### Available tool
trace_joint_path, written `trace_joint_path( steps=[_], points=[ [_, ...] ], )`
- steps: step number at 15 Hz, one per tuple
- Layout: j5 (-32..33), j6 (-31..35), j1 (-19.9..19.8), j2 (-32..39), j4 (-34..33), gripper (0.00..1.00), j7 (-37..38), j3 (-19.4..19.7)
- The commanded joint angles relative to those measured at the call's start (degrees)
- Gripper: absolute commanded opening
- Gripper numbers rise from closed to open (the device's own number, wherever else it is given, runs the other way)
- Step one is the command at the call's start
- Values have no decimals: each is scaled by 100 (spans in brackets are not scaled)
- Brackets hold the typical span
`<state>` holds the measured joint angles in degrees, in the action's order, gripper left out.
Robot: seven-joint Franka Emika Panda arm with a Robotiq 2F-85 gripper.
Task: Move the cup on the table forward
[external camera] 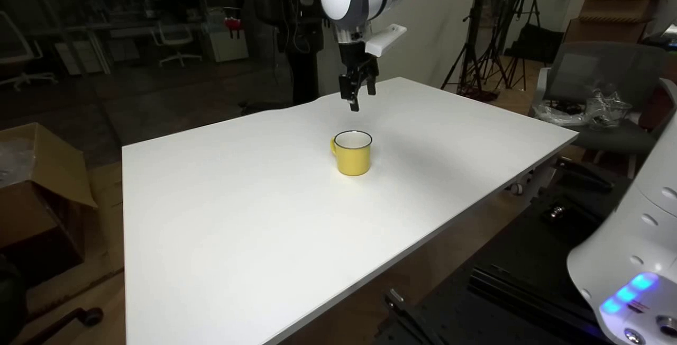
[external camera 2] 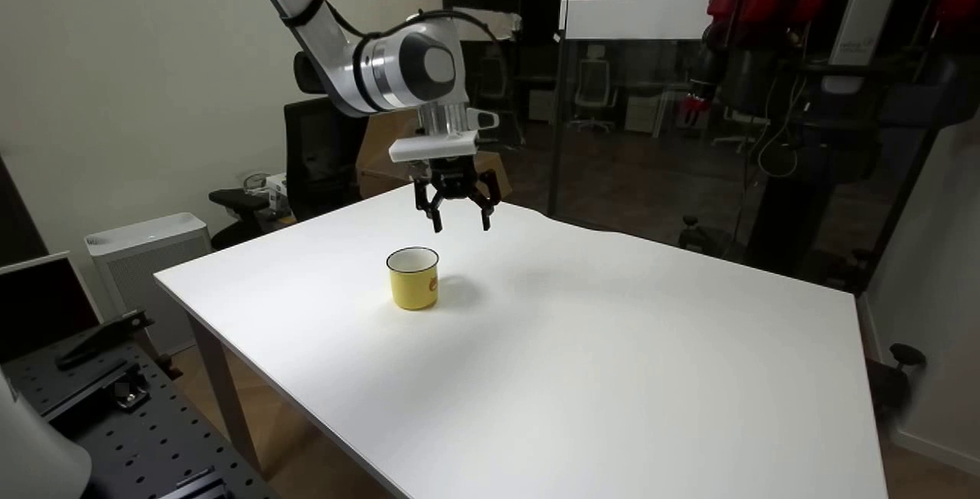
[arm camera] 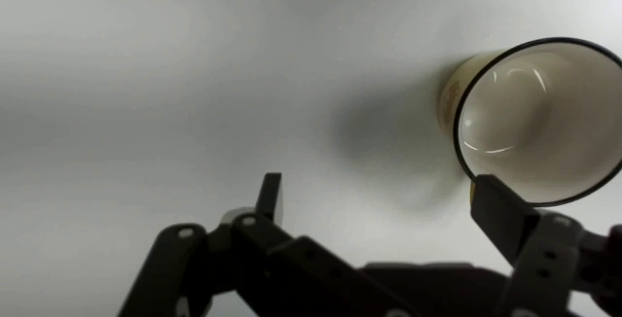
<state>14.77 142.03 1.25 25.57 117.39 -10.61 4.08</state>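
A yellow cup with a white inside and dark rim stands upright on the white table in both exterior views. The cup [external camera: 354, 161] shows its handle at its left side in an exterior view; it also shows in an exterior view [external camera 2: 414, 287]. The table [external camera: 227, 228] also fills the background of the wrist view [arm camera: 146, 88]. My gripper [external camera: 363, 99] is open and empty above the table, higher than the cup and off to one side; it also shows in an exterior view [external camera 2: 462, 226]. In the wrist view, the gripper's [arm camera: 379, 176] right finger overlaps the rim of the cup [arm camera: 525, 113], whose right edge is cut off.
The white arm base [external camera: 629, 260] stands on a black bench [external camera: 502, 281] beside the table's near edge. An open cardboard box [external camera: 58, 186] lies beyond the table's left end. An office chair [external camera: 608, 70] and an air purifier [external camera 2: 153, 262] stand off the table.
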Motion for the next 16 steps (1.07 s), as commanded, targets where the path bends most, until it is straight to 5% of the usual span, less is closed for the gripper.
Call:
trace_joint_path(
  steps=[1, 16],
  points=[
    [54, -10, -26, 115, -71, 100, 83, -67],
    [344, 994, 290, 20, 833, 100, -7, -294]
  ],
)
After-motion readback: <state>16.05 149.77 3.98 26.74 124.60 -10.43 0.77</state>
